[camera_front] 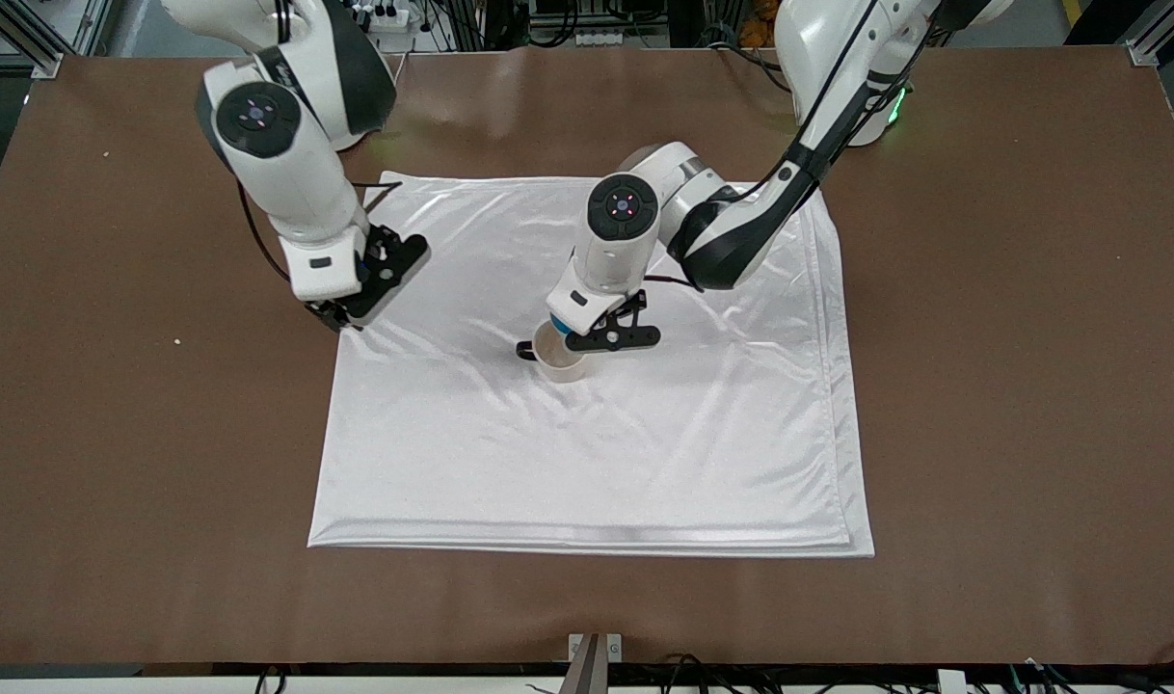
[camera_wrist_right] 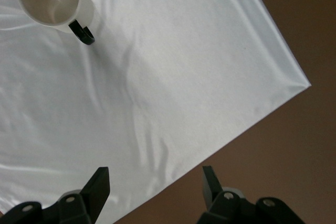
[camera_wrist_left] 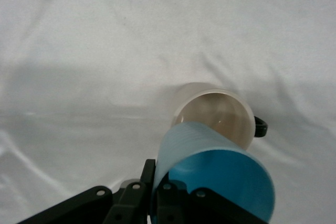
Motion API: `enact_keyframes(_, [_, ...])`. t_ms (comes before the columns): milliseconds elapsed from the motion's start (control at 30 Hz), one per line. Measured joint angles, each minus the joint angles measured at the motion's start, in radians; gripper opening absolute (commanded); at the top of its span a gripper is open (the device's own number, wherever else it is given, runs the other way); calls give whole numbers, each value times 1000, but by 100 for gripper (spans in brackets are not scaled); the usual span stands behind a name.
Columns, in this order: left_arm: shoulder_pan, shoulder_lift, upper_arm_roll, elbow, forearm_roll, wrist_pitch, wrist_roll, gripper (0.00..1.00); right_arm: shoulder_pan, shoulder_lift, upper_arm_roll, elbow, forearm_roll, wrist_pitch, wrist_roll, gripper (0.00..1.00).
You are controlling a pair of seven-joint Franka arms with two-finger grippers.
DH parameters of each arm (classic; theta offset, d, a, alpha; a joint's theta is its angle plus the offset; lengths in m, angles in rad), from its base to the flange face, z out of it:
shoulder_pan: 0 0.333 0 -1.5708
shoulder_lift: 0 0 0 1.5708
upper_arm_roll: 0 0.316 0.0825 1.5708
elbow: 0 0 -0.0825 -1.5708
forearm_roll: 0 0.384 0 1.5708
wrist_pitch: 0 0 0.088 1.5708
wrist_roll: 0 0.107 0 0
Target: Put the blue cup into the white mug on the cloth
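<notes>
Your left arm reaches in from its base and bends down over the middle of the cloth [camera_front: 645, 453], its left claw [camera_front: 587, 337] clenched on the blue cup [camera_wrist_left: 210, 177], held tilted just above the white mug [camera_front: 560, 359]. That mug stands upright on the cloth, its pale inside showing nothing in it. Your right arm is moving, the right claw [camera_wrist_right: 155, 182] spread wide with nothing between its fingers, over the cloth's corner at its own end of the worktop [camera_front: 1011, 337]

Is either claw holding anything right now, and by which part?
The left claw holds the blue cup by its rim, over the white mug. The right claw is open and empty.
</notes>
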Motion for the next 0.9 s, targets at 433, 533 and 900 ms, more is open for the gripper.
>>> enact_keyframes(433, [-20,30,19,0,0,71,-14,0,-139,-157,-3,-4,-47,-130,0,81])
enact_keyframes(533, [-20,42,20,0,0,91,-14,0,-173,-173,-3,-2,-47,-158,0,81])
enact_keyframes(900, [-25,72,20,0,0,133,-14,0,-248,-182,-4,16,-47,-223,5,91])
